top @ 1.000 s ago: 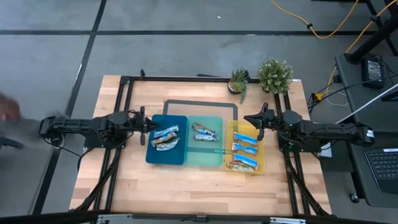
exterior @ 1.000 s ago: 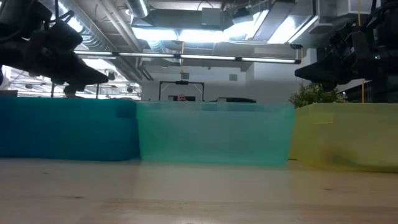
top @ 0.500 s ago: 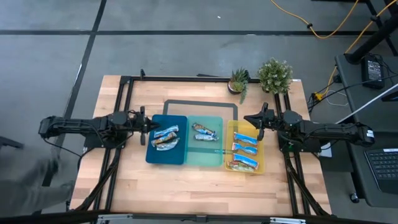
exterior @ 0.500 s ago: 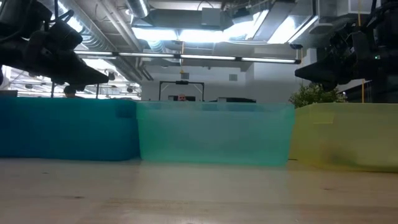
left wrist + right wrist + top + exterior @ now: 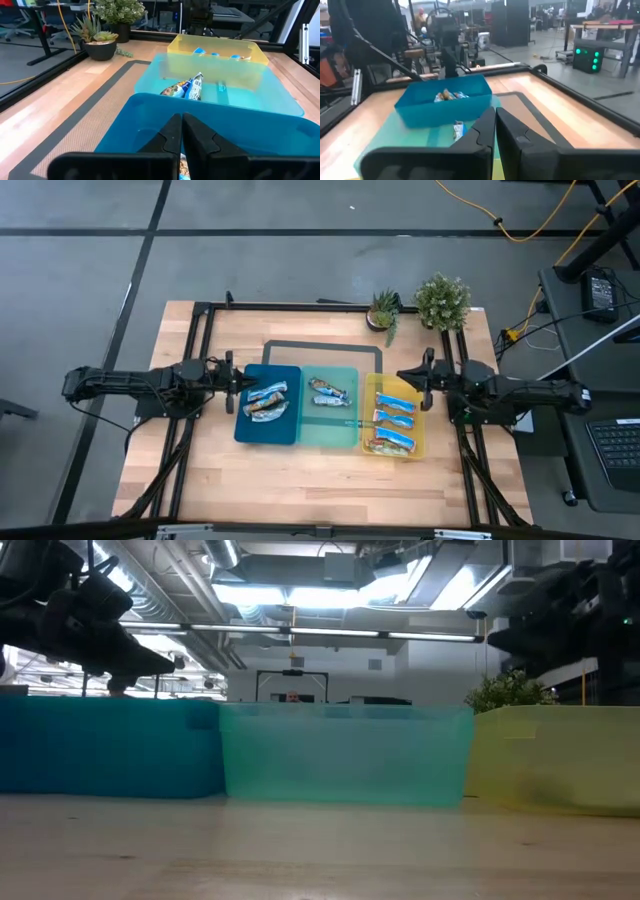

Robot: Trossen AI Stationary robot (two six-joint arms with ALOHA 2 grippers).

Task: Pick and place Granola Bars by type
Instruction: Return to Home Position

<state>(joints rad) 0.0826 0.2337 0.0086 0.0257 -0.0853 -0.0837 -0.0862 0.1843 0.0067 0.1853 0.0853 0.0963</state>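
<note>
Three trays stand side by side: dark blue (image 5: 268, 420), teal (image 5: 330, 425) and yellow (image 5: 400, 448). Wrapped granola bars lie in each: a small heap in the blue tray (image 5: 266, 401), two in the teal one (image 5: 328, 392), three blue-and-white ones and a differently wrapped one in the yellow one (image 5: 393, 420). My left gripper (image 5: 243, 383) hovers shut over the blue tray's left rim (image 5: 150, 100). My right gripper (image 5: 403, 376) is shut too, above the yellow tray's far right corner. In the right wrist view the blue tray's bars (image 5: 449, 95) and a teal-tray bar (image 5: 458, 130) show past its shut fingers (image 5: 495, 114).
Two potted plants (image 5: 383, 308) (image 5: 442, 298) stand at the table's far edge, behind the yellow tray. A dark mat outline (image 5: 322, 348) lies behind the trays. Black frame rails run along the left and right sides. Bare wood lies between the trays and the near edge.
My right gripper has drawn back a little toward the table's right edge and risen slightly, staying shut. A blurred person beside the table's left side has moved out of the high view.
</note>
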